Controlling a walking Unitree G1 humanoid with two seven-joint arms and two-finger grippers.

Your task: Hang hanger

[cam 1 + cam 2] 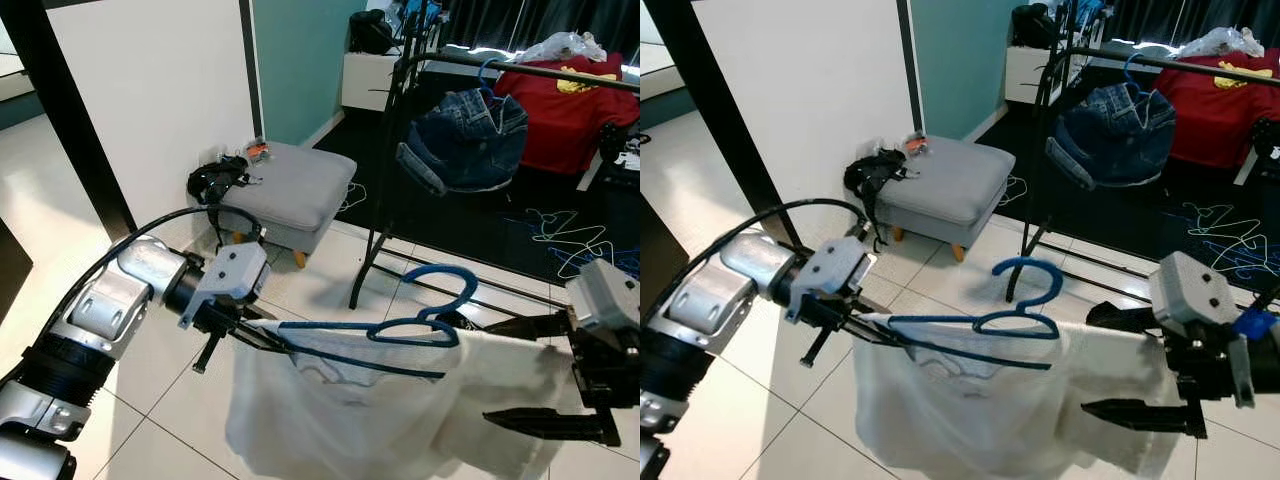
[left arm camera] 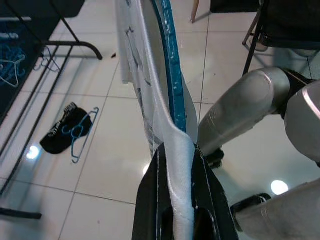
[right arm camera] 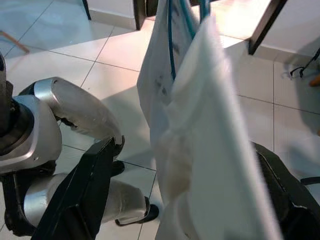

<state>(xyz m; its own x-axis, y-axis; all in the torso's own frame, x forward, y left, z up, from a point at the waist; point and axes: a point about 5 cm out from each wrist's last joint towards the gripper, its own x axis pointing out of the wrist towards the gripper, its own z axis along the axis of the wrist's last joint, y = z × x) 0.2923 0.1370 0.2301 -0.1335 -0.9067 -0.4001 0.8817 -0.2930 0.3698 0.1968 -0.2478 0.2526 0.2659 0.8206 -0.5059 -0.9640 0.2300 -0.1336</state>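
- One blue hanger (image 1: 400, 325) is held up in the air above the tiled floor (image 1: 330, 270), in front of the robot and between its two arms. Its long axis runs nearly level from the robot's left to its right, and its hook curls upward, at the middle of the hanger.
- One white garment (image 1: 400, 410) is draped on the hanger and hangs down below it in loose folds.
- The left gripper (image 1: 238, 330) is clamped on the left end of the hanger; in the left wrist view its black fingers (image 2: 150, 200) pinch a fold of the white cloth together with the blue bar.
- The right gripper (image 1: 545, 375) sits at the right edge of the garment with its two fingers spread wide, one above and one below; in the right wrist view the cloth hangs between them and neither finger clearly presses on it.
- One black clothes rack (image 1: 400, 150) stands beyond the hanger, its top rail (image 1: 520, 68) running off to the right.
- One denim garment (image 1: 465, 140) hangs from that rail on a second blue hanger.
- One grey footstool (image 1: 290, 190) stands against the white wall to the left of the rack, with a black tangle of straps (image 1: 215, 180) at its near corner.
- A red cloth (image 1: 570, 105) lies on furniture behind the rack.
- Several loose wire hangers (image 1: 570, 240) lie on the dark floor past the rack; their number cannot be counted.
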